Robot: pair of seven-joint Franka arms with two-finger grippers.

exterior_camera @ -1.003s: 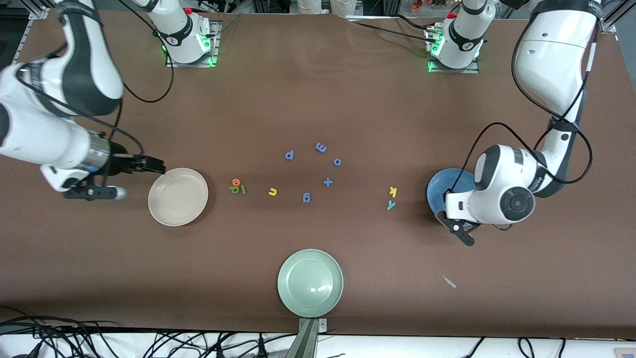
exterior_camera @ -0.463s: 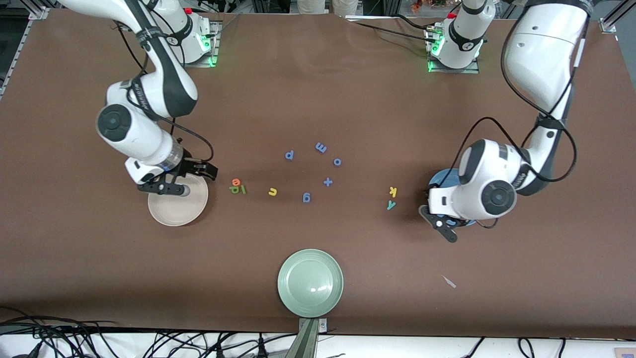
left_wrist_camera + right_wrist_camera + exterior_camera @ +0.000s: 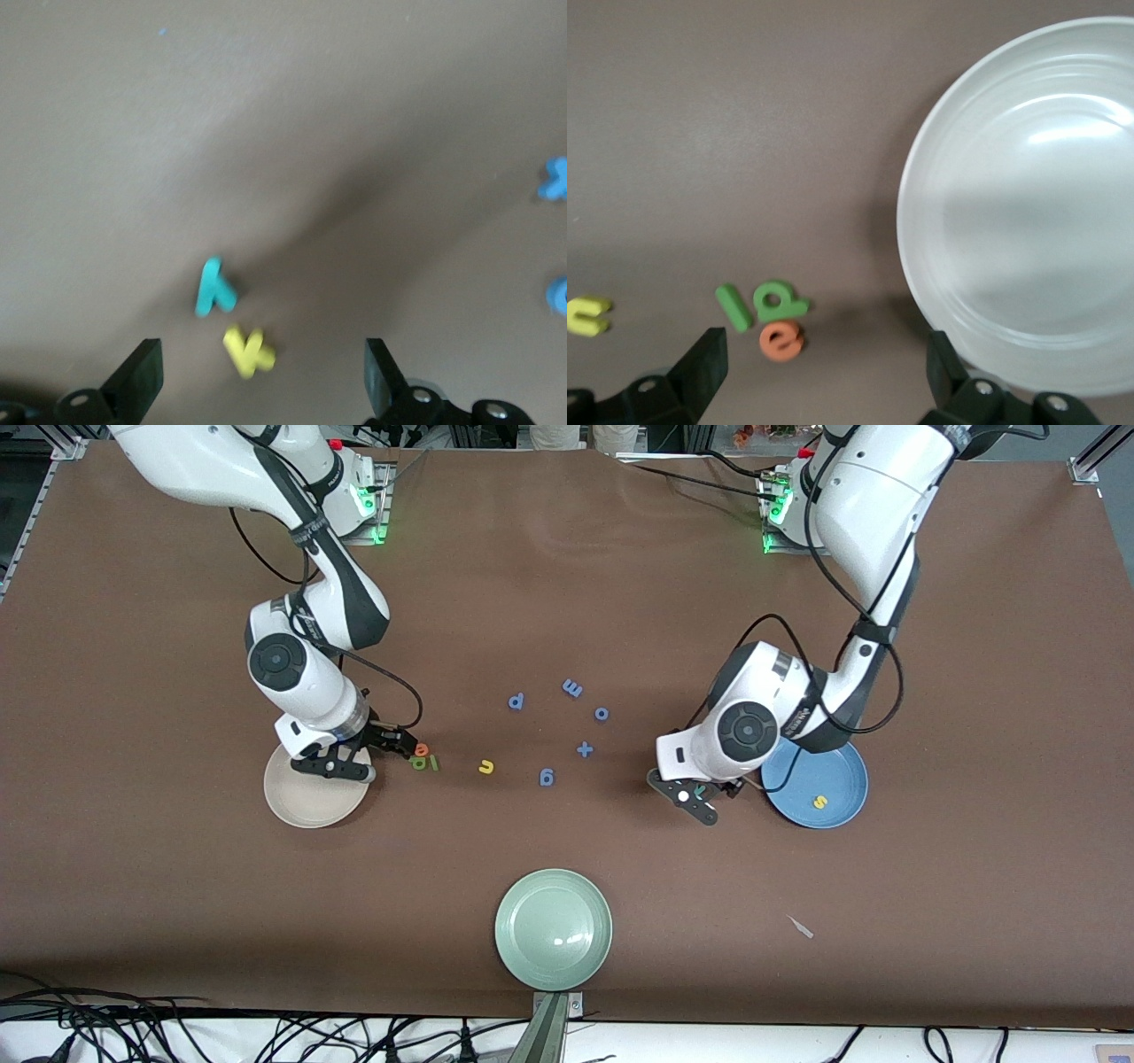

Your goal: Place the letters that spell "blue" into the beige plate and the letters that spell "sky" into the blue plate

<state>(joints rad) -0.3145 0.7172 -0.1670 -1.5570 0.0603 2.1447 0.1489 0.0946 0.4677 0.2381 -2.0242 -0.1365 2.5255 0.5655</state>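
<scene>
The blue plate holds a yellow s. My left gripper hangs open beside it, over the yellow k and teal y. In the left wrist view the k lies between the open fingers of the left gripper. My right gripper is open at the beige plate's rim, close to the orange e, dark green b and light green l. The yellow u lies a little toward the table's middle. The right wrist view shows the e just ahead of the right gripper, with the plate bare.
Blue letters lie in the table's middle: p, m, o, + and g. A pale green plate sits near the front edge. A small pale scrap lies nearer the camera than the blue plate.
The left gripper opened over the blue plate, left the s there and swung over the k and y. The right arm swept in across the beige plate toward the e, b and l.
</scene>
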